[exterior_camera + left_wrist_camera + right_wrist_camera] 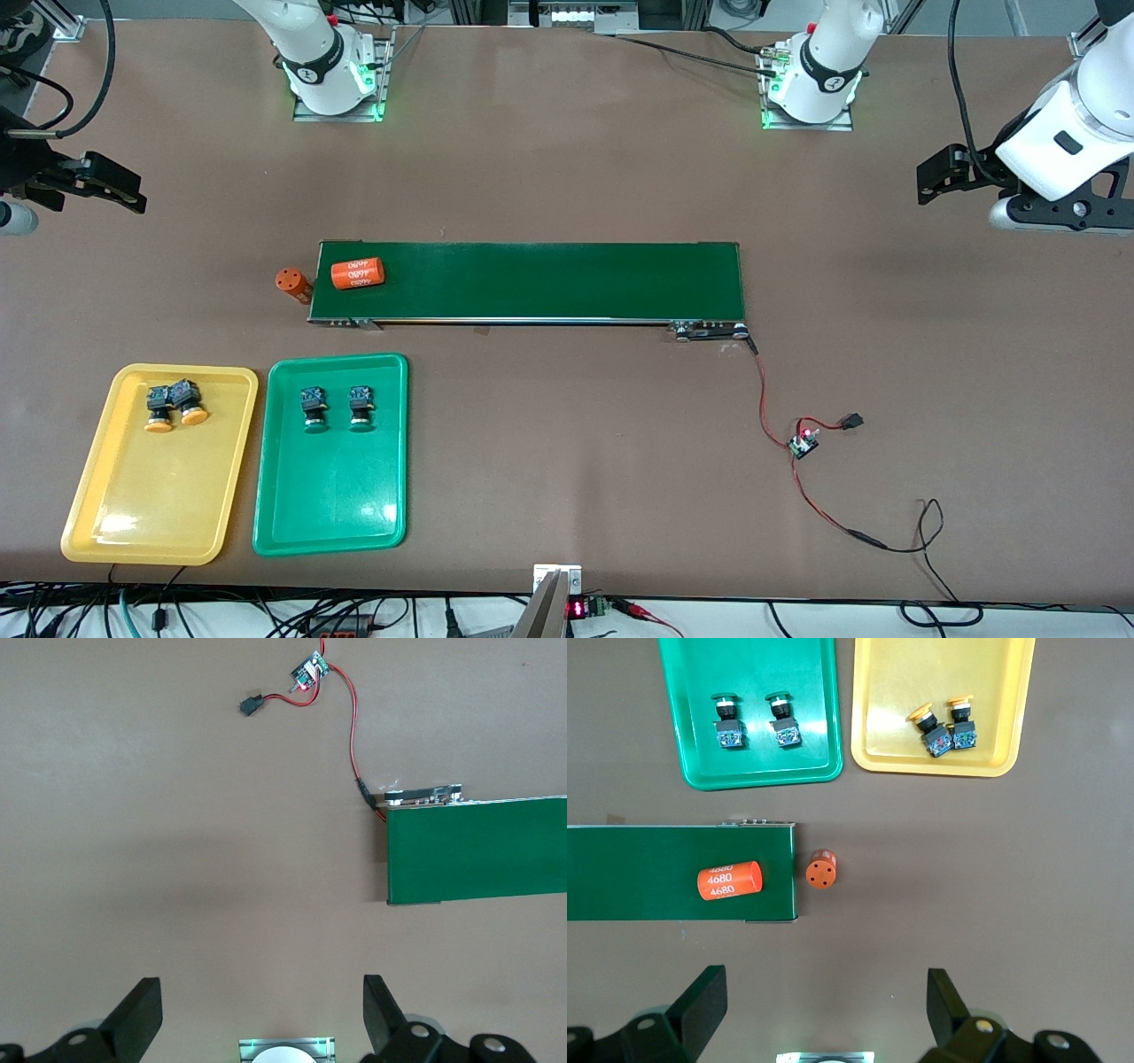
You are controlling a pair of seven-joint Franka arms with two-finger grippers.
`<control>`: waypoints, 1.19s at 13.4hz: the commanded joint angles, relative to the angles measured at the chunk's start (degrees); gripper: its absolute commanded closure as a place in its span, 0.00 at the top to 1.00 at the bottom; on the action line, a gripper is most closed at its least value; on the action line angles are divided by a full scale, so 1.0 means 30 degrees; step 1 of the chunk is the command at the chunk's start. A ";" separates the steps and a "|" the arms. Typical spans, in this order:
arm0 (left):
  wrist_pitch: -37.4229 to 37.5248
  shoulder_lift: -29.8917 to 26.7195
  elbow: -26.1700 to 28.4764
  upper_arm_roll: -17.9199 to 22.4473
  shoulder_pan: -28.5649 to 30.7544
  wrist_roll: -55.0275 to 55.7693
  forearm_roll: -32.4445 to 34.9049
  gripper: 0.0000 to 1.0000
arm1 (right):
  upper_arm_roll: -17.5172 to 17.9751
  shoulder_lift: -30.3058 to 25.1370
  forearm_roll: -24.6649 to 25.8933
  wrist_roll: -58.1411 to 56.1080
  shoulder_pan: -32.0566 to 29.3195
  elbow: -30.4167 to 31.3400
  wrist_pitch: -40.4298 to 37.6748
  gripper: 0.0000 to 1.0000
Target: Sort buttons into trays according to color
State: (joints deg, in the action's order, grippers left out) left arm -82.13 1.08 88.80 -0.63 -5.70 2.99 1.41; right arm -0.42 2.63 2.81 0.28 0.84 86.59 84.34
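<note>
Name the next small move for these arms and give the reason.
Probably none beyond holding still: both orange-capped buttons lie in the yellow tray, both green-capped buttons in the green tray. The left gripper and right gripper hang open, empty, off the trays.

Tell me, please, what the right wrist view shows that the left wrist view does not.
Only the right wrist view shows the green tray with two green-capped buttons in it, the yellow tray with two orange-capped buttons, and two orange cylinders: one lying on the belt, one standing on the table just off the belt's end. Only the left wrist view shows the small circuit board with its red wire. Both show the green conveyor belt and an open gripper: left gripper, right gripper.
</note>
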 commanded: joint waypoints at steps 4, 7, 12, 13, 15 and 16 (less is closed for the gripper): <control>0.0512 0.0257 -0.0656 -0.0024 -0.0093 0.0527 -0.0059 1.00 | 0.0111 -0.0145 -0.0322 0.0318 -0.0134 0.0169 -0.0018 1.00; 0.0512 0.0257 -0.0656 -0.0024 -0.0151 0.0557 -0.0059 1.00 | 0.0111 -0.0145 -0.0322 0.0318 -0.0134 0.0140 -0.0047 1.00; 0.0483 0.0257 -0.0656 -0.0053 -0.0180 0.0673 -0.0059 1.00 | 0.0111 -0.0145 -0.0322 0.0348 -0.0105 0.0140 -0.0136 1.00; 0.0482 0.0257 -0.0656 -0.0053 -0.0180 0.0674 -0.0059 1.00 | 0.0111 -0.0145 -0.0322 0.0348 -0.0105 0.0140 -0.0136 1.00; 0.0482 0.0286 -0.0656 -0.0053 -0.0180 0.0674 -0.0059 1.00 | 0.0111 -0.0145 -0.0322 0.0347 -0.0105 0.0140 -0.0107 1.00; 0.0482 0.0257 -0.0656 -0.0053 -0.0151 0.0674 -0.0059 1.00 | 0.0111 -0.0145 -0.0322 0.0319 -0.0105 0.0140 -0.0106 1.00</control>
State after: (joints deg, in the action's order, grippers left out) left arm -82.13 1.08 88.75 -0.71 -6.07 4.20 1.41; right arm -0.42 2.63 2.79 0.29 0.84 86.61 84.23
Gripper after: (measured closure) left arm 0.000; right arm 0.000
